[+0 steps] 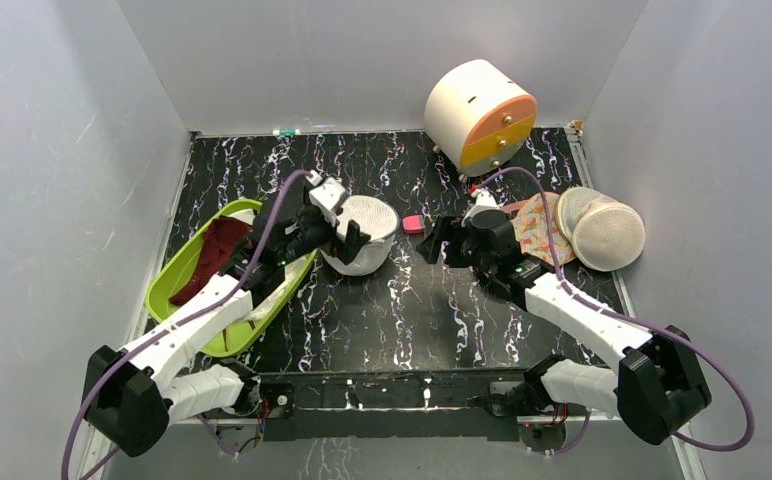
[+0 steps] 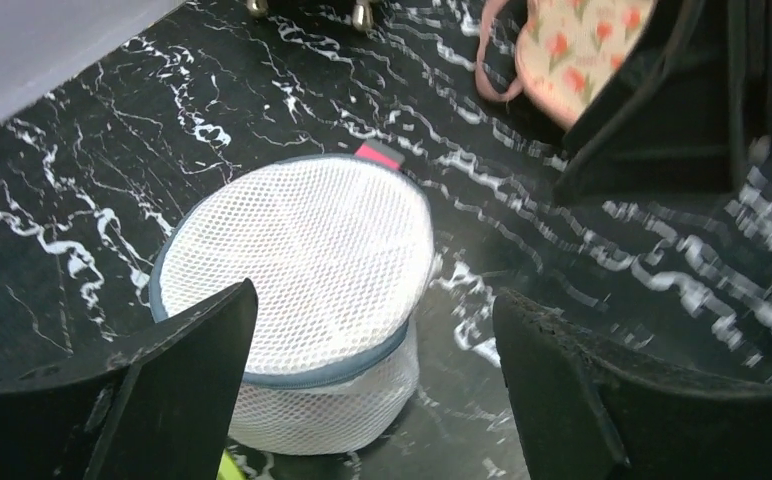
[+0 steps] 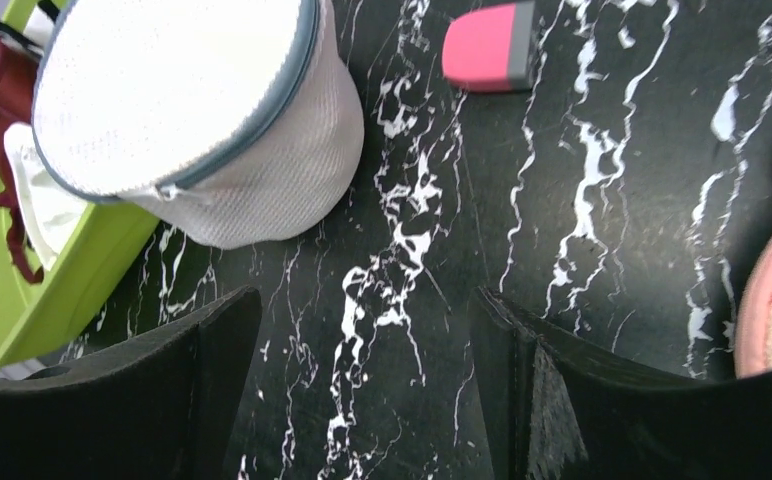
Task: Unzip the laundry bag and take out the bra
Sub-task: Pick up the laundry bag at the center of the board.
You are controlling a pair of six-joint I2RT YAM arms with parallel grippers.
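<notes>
Left gripper point(image 2: 374, 300) and right gripper point(image 3: 369, 295) both stood wide and empty, near the soft white clamshell mesh pouch point(image 1: 602, 228), which looked light and floppy, likely best pinched at its zip rim.

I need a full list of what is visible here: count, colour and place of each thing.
laundry bag: 1, white mesh with grey-blue zip, centre
block: 1, pink-red, right of the bag
tray: 1, green, left
garment: 1, maroon, in the tray
domed bag: 1, white mesh, right
floral fabric: 1, orange, beside the domed bag
drum: 1, white and orange, back
table: 1, black marbled
left gripper: 1, black, open, at the laundry bag
right gripper: 1, black, open, near the block
</notes>
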